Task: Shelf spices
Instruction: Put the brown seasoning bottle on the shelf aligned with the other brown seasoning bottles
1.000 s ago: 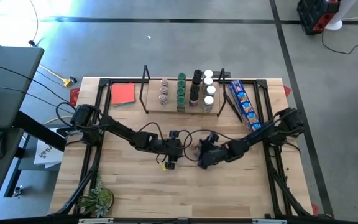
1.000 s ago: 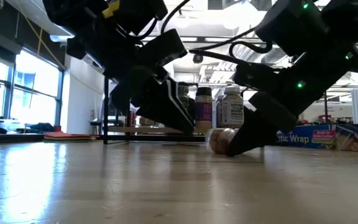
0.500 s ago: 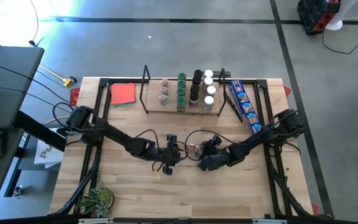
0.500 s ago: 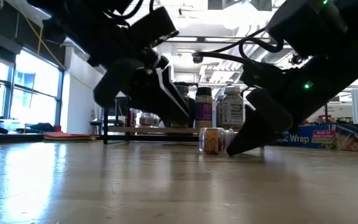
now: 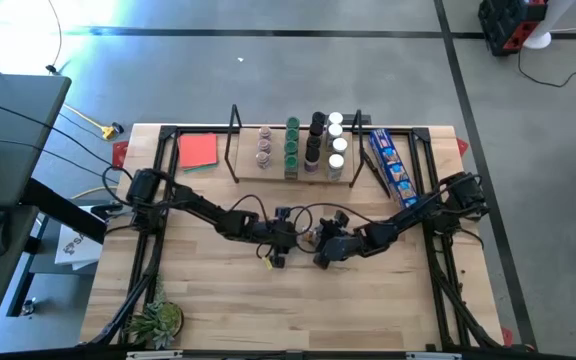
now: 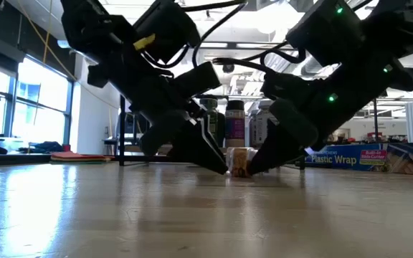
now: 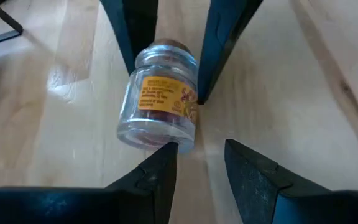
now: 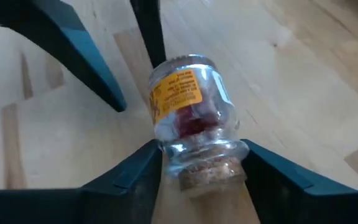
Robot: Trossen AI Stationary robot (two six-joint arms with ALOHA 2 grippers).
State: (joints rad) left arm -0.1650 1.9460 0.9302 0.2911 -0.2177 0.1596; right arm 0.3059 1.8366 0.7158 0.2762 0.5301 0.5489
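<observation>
Spice jar (image 7: 160, 99): lies on its side near the middle of the table (image 5: 218, 300), clear glass with a yellow label, reddish contents and a cork-coloured lid. Sits between the two grippers, lid end toward 3 o'clock and base toward 9 o'clock in the high view. Right gripper (image 8: 204, 163): reaches in from 3 o'clock and pinches the jar at its lid end, one finger pressed to each side of the neck. Left gripper (image 7: 201, 155): comes in low from 9 o'clock with fingers spread a little and nothing between them; touches the jar's base with one fingertip, while the other stands clear beside it. Shelf (image 5: 243, 168): stands at 12 o'clock from the jar, along the far edge of the table, well apart from both grippers. Holds the other spices (image 5: 313, 145) upright in short rows, with green, black and white lids. Red card (image 5: 197, 150): lies flat at 11 o'clock, just beside the shelf. Blue packet (image 5: 390, 170): lies at 1 o'clock, against the shelf's other end.
</observation>
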